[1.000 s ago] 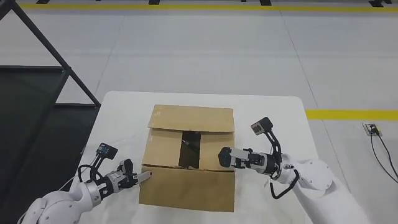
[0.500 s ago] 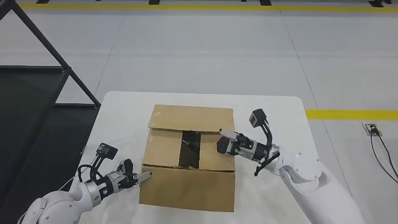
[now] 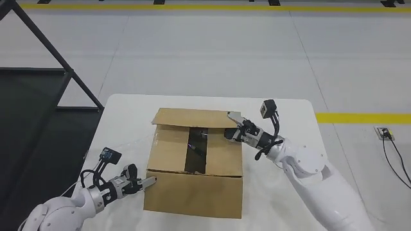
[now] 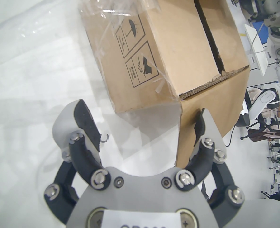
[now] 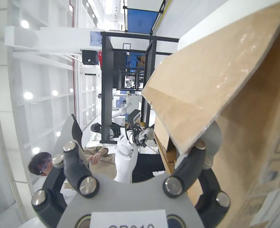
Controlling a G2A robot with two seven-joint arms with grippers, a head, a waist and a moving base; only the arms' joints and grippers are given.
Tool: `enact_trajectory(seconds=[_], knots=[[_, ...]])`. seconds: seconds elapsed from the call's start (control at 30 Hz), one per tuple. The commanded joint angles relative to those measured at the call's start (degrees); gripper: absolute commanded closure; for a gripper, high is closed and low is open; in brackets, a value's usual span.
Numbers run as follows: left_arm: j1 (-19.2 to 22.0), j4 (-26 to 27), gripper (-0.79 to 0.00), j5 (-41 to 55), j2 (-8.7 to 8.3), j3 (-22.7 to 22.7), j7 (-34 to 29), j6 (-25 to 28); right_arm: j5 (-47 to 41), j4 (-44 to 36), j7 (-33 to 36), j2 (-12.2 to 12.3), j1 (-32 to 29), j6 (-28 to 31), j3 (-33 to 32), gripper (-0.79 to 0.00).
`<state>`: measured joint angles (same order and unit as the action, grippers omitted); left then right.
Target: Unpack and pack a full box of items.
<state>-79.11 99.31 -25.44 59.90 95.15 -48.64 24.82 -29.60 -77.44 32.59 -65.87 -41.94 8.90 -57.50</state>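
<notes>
- Step in hand, as I read it: opening the box, which sits mid-table, closer to the robot's edge.
- Right gripper is at the far right top corner, jaws spread wide and pinching nothing. One finger is hooked under the lifted flap.
- Probably the far top flap, but the top view is poor on that.
- Left gripper is at the near left corner, low by the table, jaws spread. One finger touches the near wall, the other hangs clear over the table.
- To do it well:
  - Keep the finger under the flap edge and swing along the hinge arc, up and outward. A straight pull would drag the box.
  - Left should brace the near corner against sliding or tipping.
  - Loose clear tape on the left wall could snag.
- Orientation: box upright, opening facing up, flaps mostly down.
- The dark seam gap runs near-to-far, away from the robot.
- Footprint looks close to square. My guess is the long axis runs across the seam.
</notes>
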Motion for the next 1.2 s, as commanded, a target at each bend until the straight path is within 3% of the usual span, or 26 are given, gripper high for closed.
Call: enact_trajectory(seconds=[0.0,0.5,1.0,1.17], knots=[[0.0,0.0,-0.785,0.0,0.0,0.0,0.0,0.0,-0.87,1.02,-1.7,-0.61,1.16,1.45,0.53,-0.785],[0.0,0.0,-0.785,0.0,0.0,0.0,0.0,0.0,1.74,18.77,-16.83,-7.67,15.6,3.31,9.76,-0.785],[0.0,0.0,-0.785,0.0,0.0,0.0,0.0,0.0,1.86,18.73,-17.01,-7.69,15.48,3.13,9.79,-0.785],[0.0,0.0,-0.785,0.0,0.0,0.0,0.0,0.0,3.57,21.03,-24.45,-9.22,17.27,-0.54,10.38,-0.785]])
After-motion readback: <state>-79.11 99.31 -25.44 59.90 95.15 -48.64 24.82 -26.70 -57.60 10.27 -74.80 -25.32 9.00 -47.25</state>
